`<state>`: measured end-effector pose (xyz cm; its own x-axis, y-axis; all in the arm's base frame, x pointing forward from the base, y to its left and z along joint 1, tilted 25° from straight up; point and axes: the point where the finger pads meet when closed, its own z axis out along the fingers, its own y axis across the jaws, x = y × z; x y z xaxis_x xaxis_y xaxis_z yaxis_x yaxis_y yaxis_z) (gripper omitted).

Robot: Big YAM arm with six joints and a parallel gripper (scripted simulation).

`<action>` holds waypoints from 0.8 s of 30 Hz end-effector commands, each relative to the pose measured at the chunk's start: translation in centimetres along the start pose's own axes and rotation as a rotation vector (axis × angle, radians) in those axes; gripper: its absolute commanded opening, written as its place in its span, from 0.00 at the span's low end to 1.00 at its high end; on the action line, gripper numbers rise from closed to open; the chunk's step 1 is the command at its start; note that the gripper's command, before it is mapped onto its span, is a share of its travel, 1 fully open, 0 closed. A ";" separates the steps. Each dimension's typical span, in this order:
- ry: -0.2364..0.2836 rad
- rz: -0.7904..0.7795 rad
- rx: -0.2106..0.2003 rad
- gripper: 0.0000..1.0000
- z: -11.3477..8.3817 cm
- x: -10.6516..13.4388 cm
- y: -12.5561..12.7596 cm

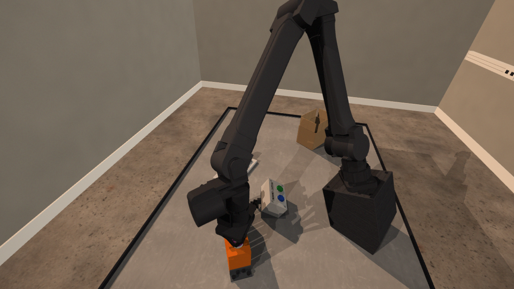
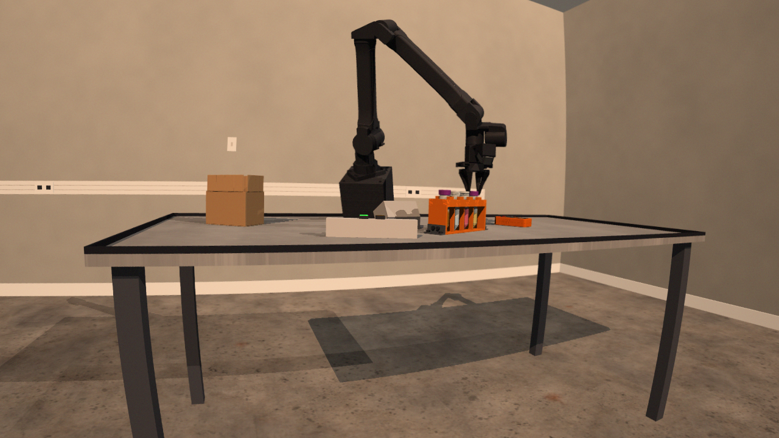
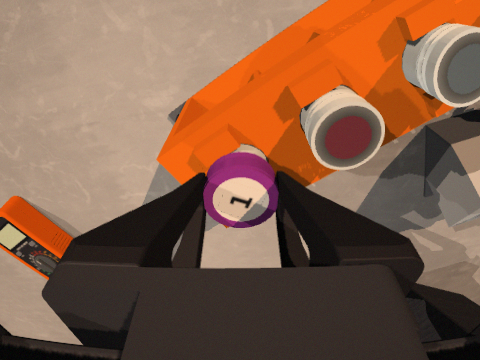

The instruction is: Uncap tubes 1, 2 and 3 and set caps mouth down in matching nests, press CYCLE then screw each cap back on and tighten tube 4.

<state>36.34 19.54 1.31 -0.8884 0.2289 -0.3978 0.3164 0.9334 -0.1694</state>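
1. Top view: your gripper (image 1: 237, 245) (image 2: 474, 190) (image 3: 240, 183) is at the bottom centre, over the orange decapping station (image 1: 239, 259) (image 2: 438, 213) (image 3: 260, 107). Right of the wrist, the housing (image 1: 274, 207) (image 2: 401, 208) carries the green READY key (image 1: 280, 188) above the blue CYCLE key (image 1: 280, 198). A cardboard box (image 1: 311, 136) (image 2: 234, 207) stands right of the centre.
2. Exterior view: you have the fingers down at the station's right end, right of centre. A purple cap (image 2: 445, 192) sits on the tube at its left end. Left of the station, the green lamp (image 2: 363, 216) glows on the cap tray (image 2: 370, 228).
3. Wrist view: your gripper is closed on purple cap 1 (image 2: 474, 193) (image 3: 241, 192), number up, in mid-frame at the mouth of tube 1 (image 3: 250, 149). You cannot tell how tight it is. Tube 2 (image 3: 345, 130) and tube 3 (image 3: 445, 65) stand uncapped toward the upper right; an orange multimeter (image 2: 513, 221) (image 3: 37, 230) lies at lower left.
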 end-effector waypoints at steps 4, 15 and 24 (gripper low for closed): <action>0.008 0.096 -0.007 0.00 0.0 0.4 0.9; -0.006 0.105 -0.021 0.49 -0.6 -0.6 0.9; -0.006 0.105 -0.021 0.49 -0.6 -0.5 0.9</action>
<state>36.30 19.66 1.30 -0.8610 0.3063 -0.4060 0.3869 0.9126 -0.1320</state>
